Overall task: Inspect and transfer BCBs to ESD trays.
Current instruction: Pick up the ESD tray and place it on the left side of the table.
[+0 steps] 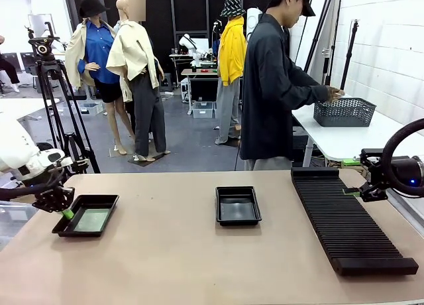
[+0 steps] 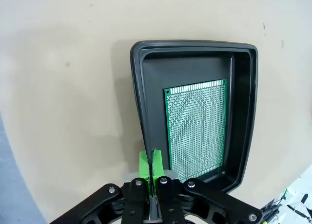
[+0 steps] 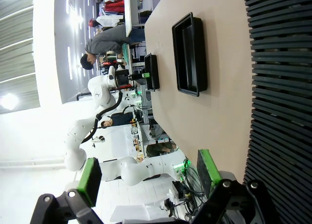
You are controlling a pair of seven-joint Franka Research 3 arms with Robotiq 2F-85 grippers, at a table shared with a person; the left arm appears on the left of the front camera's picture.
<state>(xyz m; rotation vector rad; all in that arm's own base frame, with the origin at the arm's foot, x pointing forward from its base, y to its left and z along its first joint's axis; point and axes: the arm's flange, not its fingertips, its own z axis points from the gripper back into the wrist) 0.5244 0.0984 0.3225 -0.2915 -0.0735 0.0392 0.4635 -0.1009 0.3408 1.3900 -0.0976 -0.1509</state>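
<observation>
A green BCB lies flat in the left ESD tray. From the left wrist, the BCB fills most of the floor of that ESD tray. My left gripper is shut on the tray's near left rim, holding the tray by it; its green pads are pressed together. A second ESD tray sits mid-table with no board visible inside. My right gripper hovers open at the far end of the rack, and its pads stand wide apart. The middle ESD tray shows ahead of it.
A long black slotted rack runs along the right side of the table, seen close in the right wrist view as rack. The person stands behind the table, turned to a basket on a side table. A tripod stands at far left.
</observation>
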